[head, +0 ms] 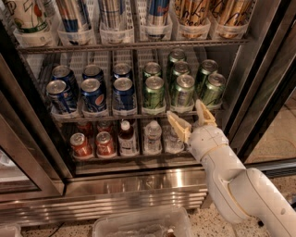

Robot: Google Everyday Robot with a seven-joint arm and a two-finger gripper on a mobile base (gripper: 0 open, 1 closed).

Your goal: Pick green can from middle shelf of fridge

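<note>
Blue cans point(92, 95) in three rows, left. Red cans point(92, 143) below, beside small bottles point(126, 138). Tall cans point(111, 14) on top rack point(134, 45). Clear plastic tub point(138, 224) on speckled floor point(200, 227).

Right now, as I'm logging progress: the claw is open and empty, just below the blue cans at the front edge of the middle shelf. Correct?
Not quite. The camera view shows the claw open and empty at the front edge of the middle shelf, but just below the green cans on the right. The blue cans sit to the left, away from it.
</note>
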